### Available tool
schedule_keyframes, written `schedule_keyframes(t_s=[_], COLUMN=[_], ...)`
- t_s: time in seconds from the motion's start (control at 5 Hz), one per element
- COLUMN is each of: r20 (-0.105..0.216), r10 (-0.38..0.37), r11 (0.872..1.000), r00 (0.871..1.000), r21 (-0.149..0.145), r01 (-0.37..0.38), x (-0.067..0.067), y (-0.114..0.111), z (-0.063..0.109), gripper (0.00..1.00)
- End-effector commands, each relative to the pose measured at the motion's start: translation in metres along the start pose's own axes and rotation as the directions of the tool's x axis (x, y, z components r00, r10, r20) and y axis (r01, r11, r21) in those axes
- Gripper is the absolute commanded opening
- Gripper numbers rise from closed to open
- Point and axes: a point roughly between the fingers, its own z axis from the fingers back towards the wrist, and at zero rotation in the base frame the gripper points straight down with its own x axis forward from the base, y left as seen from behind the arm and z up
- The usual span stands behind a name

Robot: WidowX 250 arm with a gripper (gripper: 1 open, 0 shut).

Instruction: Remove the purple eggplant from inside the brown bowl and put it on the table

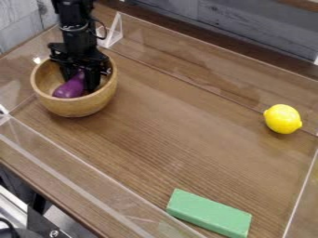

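Note:
The brown bowl (50,100) stands at the table's (187,130) back left. The purple eggplant (66,89) lies inside it, toward the left wall. My gripper (87,78) reaches straight down into the bowl, and its black fingers (95,72) are drawn together over the eggplant's right end. The left part of the eggplant sticks out from beside the fingers. The fingers hide the spot where they meet the eggplant.
A yellow lemon (284,119) rests at the right by the clear wall. A green block (210,213) lies at the front edge. Clear acrylic walls (149,58) border the tabletop, with a small clear stand (112,32) behind the bowl.

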Motion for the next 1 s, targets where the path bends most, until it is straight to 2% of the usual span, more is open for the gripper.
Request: schedule_keyframes(t_s=[0.0,0.8], r20=[-0.082,-0.115], r10=[0.014,0.038], r11=[0.999,0.997], r00=[0.996,0.993], r21=[-0.029,-0.057], r01=[-0.017,-0.045], x=[-0.014,-0.022], y=[-0.004,-0.008], z=[-0.015,0.002], gripper=[0.00,0.00])
